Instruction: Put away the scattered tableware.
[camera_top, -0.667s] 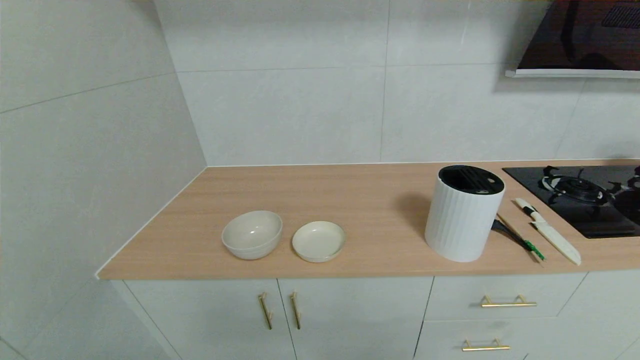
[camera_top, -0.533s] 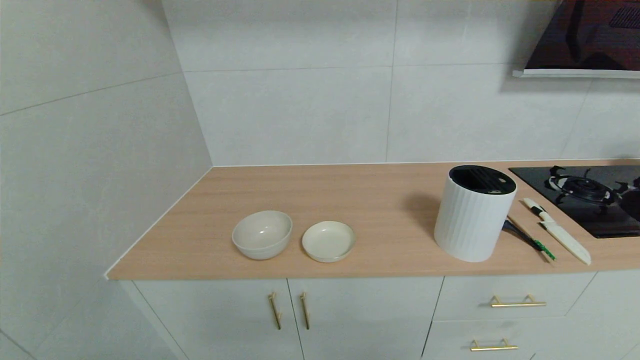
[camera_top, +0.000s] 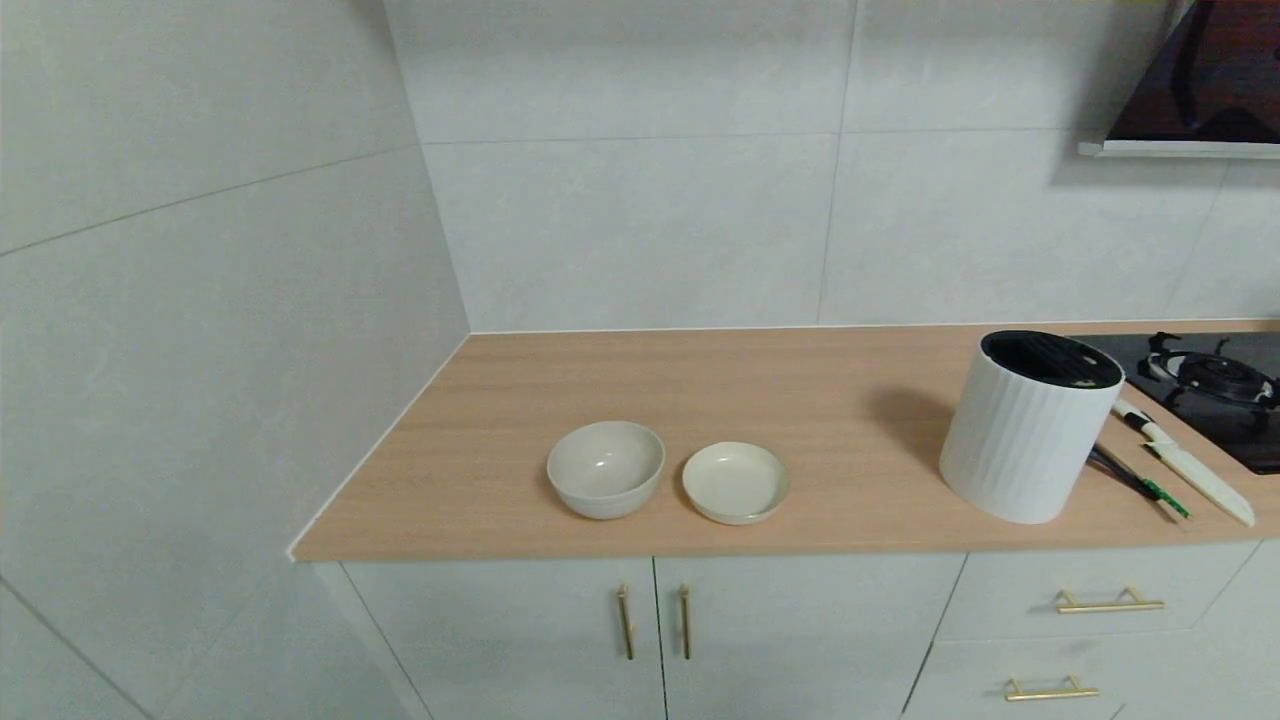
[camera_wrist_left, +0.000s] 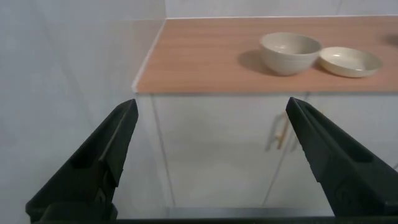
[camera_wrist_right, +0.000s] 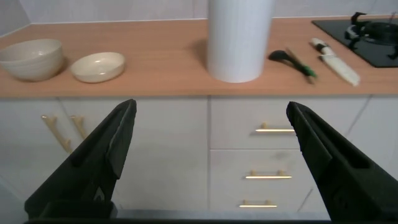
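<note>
On the wooden counter (camera_top: 760, 390) a deep cream bowl (camera_top: 606, 468) sits beside a shallow cream dish (camera_top: 735, 482). A white ribbed holder with a black slotted top (camera_top: 1030, 428) stands farther right. Beyond it lie a white-handled knife (camera_top: 1185, 468) and a dark utensil with chopsticks (camera_top: 1140, 482). My left gripper (camera_wrist_left: 211, 162) is open, held low in front of the cabinets, with the bowl (camera_wrist_left: 290, 52) and dish (camera_wrist_left: 350, 61) up ahead. My right gripper (camera_wrist_right: 211, 162) is open too, below the counter edge, facing the holder (camera_wrist_right: 239, 38), the knife (camera_wrist_right: 336, 61) and the dish (camera_wrist_right: 98, 66).
A black gas hob (camera_top: 1205, 390) is set into the counter at the far right, under a range hood (camera_top: 1190, 85). Tiled walls close off the back and the left. White cabinet doors with gold handles (camera_top: 655, 620) and drawers (camera_top: 1105, 600) run beneath the counter.
The whole head view has shifted right, so the camera moved left; the objects on the counter have not moved among themselves.
</note>
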